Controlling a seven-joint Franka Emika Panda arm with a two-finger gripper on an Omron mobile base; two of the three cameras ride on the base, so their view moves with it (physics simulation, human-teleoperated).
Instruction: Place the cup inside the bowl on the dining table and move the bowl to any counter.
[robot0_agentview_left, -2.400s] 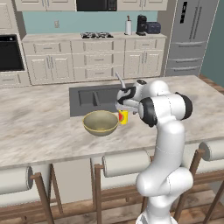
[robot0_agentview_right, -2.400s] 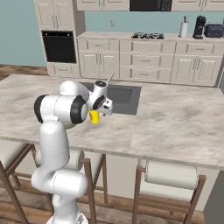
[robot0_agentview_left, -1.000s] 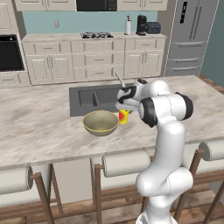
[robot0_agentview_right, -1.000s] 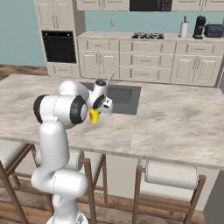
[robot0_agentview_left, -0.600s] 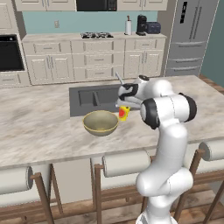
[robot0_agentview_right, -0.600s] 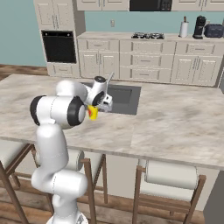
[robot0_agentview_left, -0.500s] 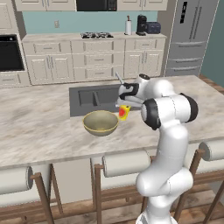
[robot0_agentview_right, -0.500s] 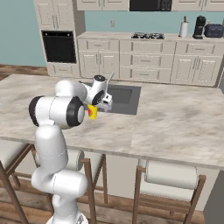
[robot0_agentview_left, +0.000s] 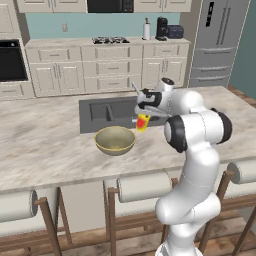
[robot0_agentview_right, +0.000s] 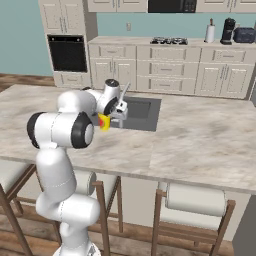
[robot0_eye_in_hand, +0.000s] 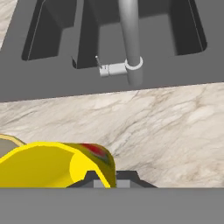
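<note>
- Left base view: the gripper (robot0_agentview_left: 143, 116) is clamped on the small yellow cup (robot0_agentview_left: 142, 122), held tilted in the air above the dining table (robot0_agentview_left: 45, 145), its red patch facing the camera.
- The olive-tan bowl (robot0_agentview_left: 115, 140) sits on the marble top at roughly eight o'clock from the cup, near but apart, just in front of the dark inset sink (robot0_agentview_left: 107, 112); the bowl looks empty.
- Right base view: the cup (robot0_agentview_right: 104, 121) hangs at the hand beside the sink (robot0_agentview_right: 140, 113), the arm's elbow blocking the bowl.
- Hand view: the cup (robot0_eye_in_hand: 57, 164) lies across the bottom, its mouth toward nine o'clock, with a sliver of the bowl's rim (robot0_eye_in_hand: 8, 141) at the left edge; the faucet (robot0_eye_in_hand: 130, 41) stands at twelve o'clock over the sink basin (robot0_eye_in_hand: 52, 30).
- The step in hand appears to be lifting the cup. The next move likely calls for shifting the hand over the bowl's centre, lowering, then letting go; the bowl's trip to a counter (robot0_agentview_left: 100, 43) remains undone.
</note>
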